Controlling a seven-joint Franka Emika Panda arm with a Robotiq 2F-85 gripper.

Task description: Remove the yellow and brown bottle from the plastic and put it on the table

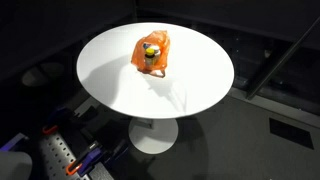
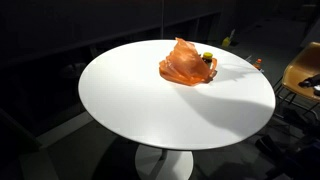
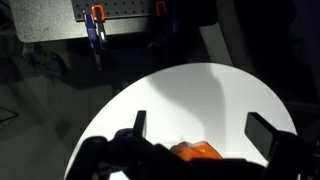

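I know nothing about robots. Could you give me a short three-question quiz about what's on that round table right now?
1. True or false: the yellow and brown bottle already stands bare on the white table, outside the orange plastic bag.
2. In the wrist view, the gripper is: A) shut on the bag, B) open and holding nothing, C) out of sight.
3. Fill in: the table top is ____ in shape.
Key: 1 false, the bottle sits inside the bag; 2 B; 3 round.
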